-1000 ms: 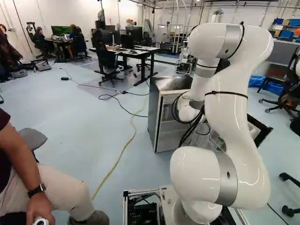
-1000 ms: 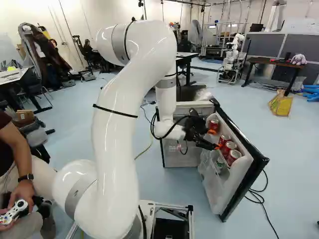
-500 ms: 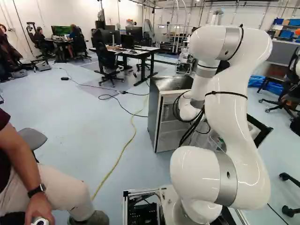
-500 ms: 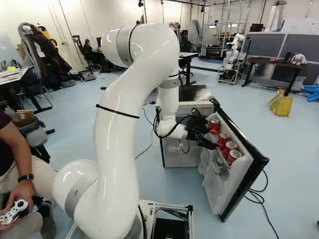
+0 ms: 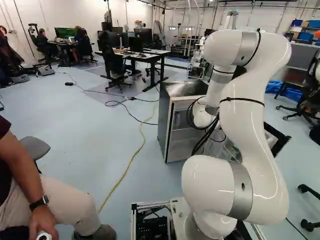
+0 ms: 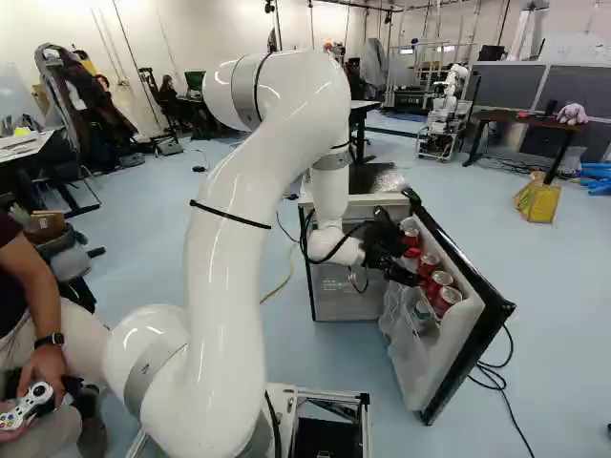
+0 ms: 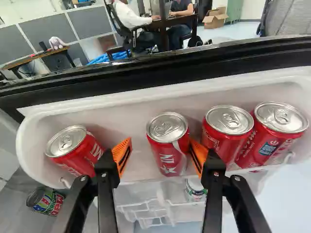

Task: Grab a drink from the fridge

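From where I stand, one white, jointed robot arm (image 6: 224, 239) reaches to one small silver metal fridge (image 5: 172, 122) with its single door, edged in black and lined in white plastic (image 6: 458, 315), swung open. The arm's one black gripper (image 6: 417, 275) is at the upper white plastic door shelf (image 7: 112, 104).

Four red metal drink cans with silver tops stand in that shelf. One, the lone can (image 7: 77, 153), leans near one end. The second, the middle can (image 7: 170, 150), is between the gripper's (image 7: 159, 148) two fingers. The last two, the nearer can of the pair (image 7: 227, 131) and the end can (image 7: 272, 136), sit close together beyond the other finger.

The claw is open, wider than the middle can, and has hold of nothing. Of its two orange pads (image 7: 121, 154), one is clearly apart from that can; the other is right beside it, and I cannot tell whether they touch.

Two more cans are lower: one green and silver can (image 7: 196, 190), partly hidden below the shelf, and one multicoloured can with a dark top (image 7: 46, 201), tilted, outside the shelf near the lone can's end.

Farther back is one other white robot (image 6: 444, 114).
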You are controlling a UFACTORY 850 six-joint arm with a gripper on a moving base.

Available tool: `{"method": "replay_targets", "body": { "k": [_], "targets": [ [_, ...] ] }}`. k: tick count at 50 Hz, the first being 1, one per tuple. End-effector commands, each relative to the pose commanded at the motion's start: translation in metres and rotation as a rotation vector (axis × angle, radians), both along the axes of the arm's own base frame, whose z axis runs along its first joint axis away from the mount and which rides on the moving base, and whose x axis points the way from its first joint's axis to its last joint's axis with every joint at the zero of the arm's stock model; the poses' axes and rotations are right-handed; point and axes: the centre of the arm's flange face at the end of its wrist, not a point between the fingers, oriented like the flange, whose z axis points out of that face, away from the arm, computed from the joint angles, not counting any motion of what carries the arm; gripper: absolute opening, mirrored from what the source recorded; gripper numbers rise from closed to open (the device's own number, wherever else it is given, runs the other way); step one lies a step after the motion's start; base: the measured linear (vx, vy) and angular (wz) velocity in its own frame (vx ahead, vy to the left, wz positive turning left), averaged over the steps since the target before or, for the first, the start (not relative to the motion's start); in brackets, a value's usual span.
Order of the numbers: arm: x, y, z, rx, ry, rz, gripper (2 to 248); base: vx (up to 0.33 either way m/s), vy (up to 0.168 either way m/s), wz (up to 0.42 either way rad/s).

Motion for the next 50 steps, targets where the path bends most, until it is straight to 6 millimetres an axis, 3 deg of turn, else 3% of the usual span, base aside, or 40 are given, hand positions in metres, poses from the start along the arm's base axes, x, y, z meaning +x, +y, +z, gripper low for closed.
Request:
{"method": "replay_targets", "body": {
  "k": [50],
  "targets": [
    [0.0012,0.0031,0.0041,-0.042,-0.004,0.032,171,0.000,0.000,0.000]
  ]
}}
